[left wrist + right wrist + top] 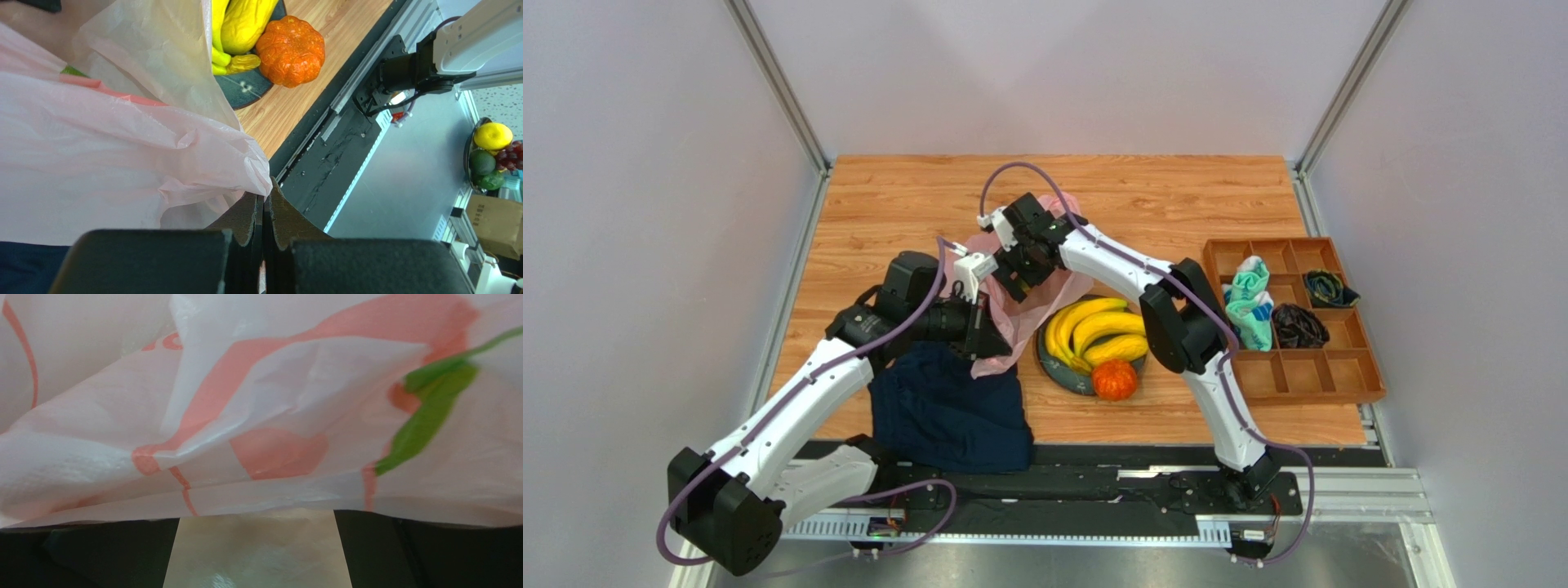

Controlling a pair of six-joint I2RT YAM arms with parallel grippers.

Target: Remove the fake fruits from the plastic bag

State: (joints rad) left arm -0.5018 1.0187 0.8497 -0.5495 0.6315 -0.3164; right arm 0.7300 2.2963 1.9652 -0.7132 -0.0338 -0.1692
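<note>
Evidently the plastic bag [1026, 321] hangs slanted between the two arms, centre frame.
Left gripper [266, 199] pinches its lower-left edge, closed; right gripper [1014, 263], at the upper end, opening unclear.

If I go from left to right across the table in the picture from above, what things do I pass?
dark navy folded cloth → crinkly pink plastic bag → yellow plastic banana bunch → brown wooden divided tray

The thin pink plastic bag [1024, 319] sits bunched up and crinkled, translucent, with red and green print. At its 4 o'clock lies a glossy yellow banana bunch [1093, 333]. A ridged orange round fruit [1114, 381] touches the bunch at its 5 o'clock.
</note>
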